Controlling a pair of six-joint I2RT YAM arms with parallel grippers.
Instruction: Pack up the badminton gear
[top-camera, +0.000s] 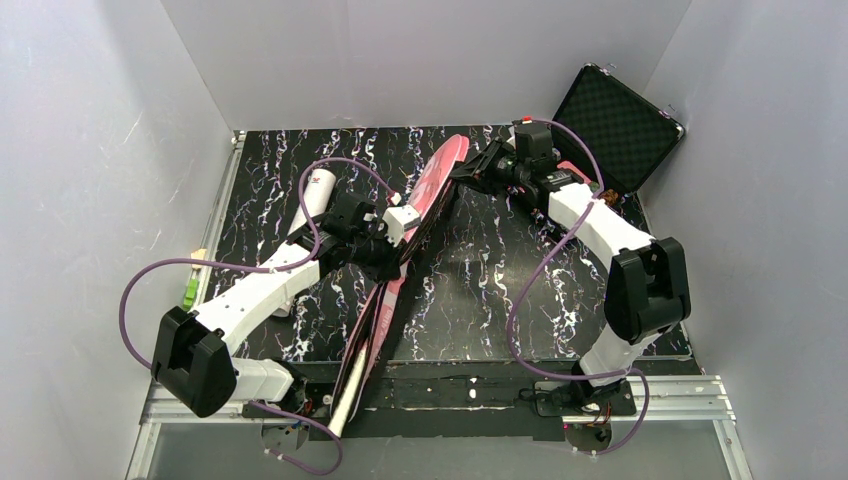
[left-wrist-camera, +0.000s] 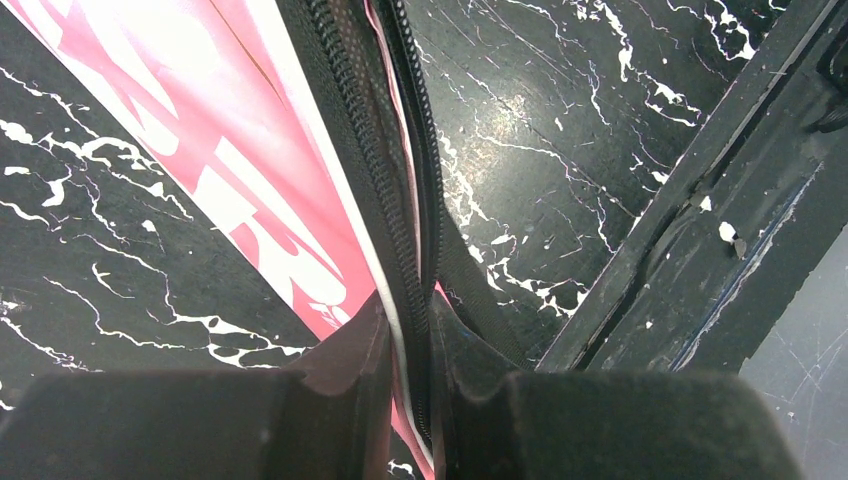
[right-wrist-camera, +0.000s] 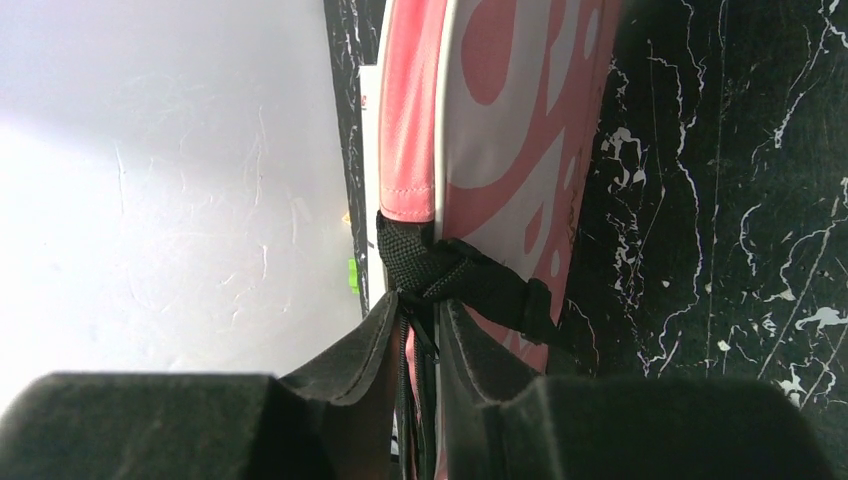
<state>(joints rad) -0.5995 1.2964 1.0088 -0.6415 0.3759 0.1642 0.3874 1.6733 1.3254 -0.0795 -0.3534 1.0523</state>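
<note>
White lettering (left-wrist-camera: 300, 280) on pink bag (left-wrist-camera: 215, 95)

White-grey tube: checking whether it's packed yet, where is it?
Top view: the white-grey tube sits on the table's left side, beyond the left arm, left of the pink racket bag.

Both arms extended forward, angled inward. Left gripper (left-wrist-camera: 410, 345) pinches racket bag (top-camera: 440, 172) mid-length; right gripper (right-wrist-camera: 421, 322) clamped on its far end.

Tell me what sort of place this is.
Probably a robot lab test cell: plain white panels box in a black marbled table, and a cabled left arm and right arm, holding a pink racket bag, are mounted at a metal rail.
</note>
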